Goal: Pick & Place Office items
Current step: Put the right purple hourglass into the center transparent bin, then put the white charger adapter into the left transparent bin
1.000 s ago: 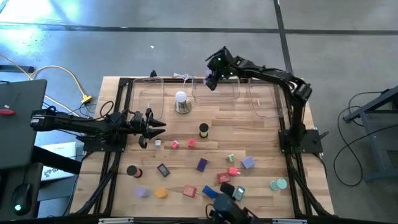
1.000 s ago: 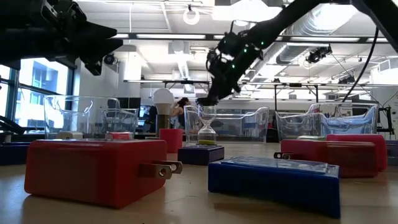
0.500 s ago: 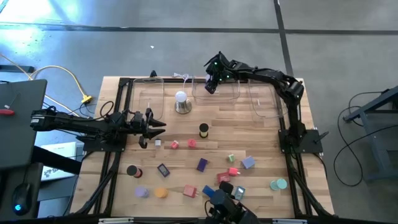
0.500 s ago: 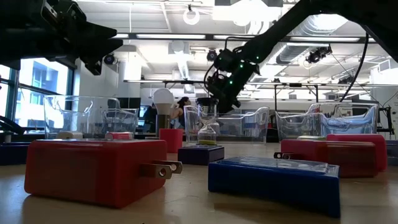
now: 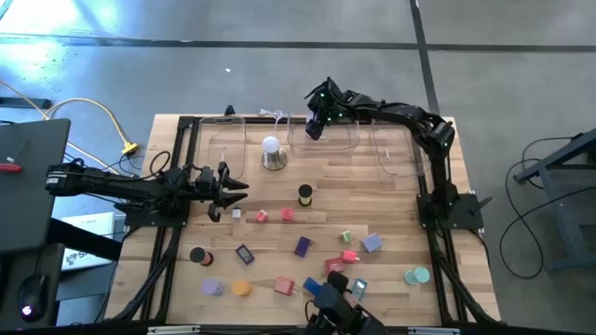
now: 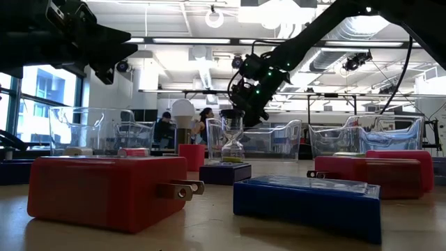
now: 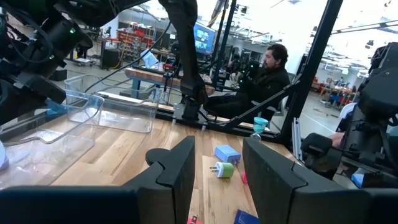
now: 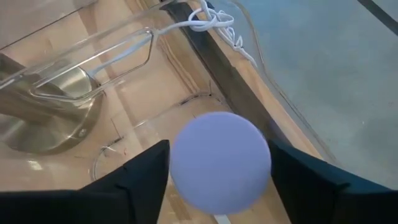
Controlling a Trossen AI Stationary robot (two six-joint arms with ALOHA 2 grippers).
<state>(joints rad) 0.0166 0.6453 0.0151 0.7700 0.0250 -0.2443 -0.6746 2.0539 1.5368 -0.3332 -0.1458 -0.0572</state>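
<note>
A grey concrete floor is framing the pale wooden table (image 5: 279,195) from above, and the right gripper (image 5: 317,123) is hanging over the middle clear plastic tray (image 5: 346,144) at the far edge. The left gripper (image 5: 223,191) is waiting above bare wood, well apart from the scattered colourful pieces.

At table height, a big workshop is stretching out behind, a red plug block (image 6: 104,192) and a blue block (image 6: 306,202) are filling the foreground, and the right gripper is hovering above the tray's rim.

From the left wrist, its dark fingers (image 7: 177,165) are standing slightly apart around nothing, and a person is sitting beyond the table.

From the right wrist, a lilac round roll (image 8: 221,158) is sitting between fingers (image 8: 140,174) that are parting, directly above the tray floor; whether it is free of them, I cannot tell. It is showing its round end to the camera, so its long axis looks to be running along the line of sight. It looks light, stiff and smooth, probably prone to rolling; across the curved sides seems the best place to pinch it.
</note>
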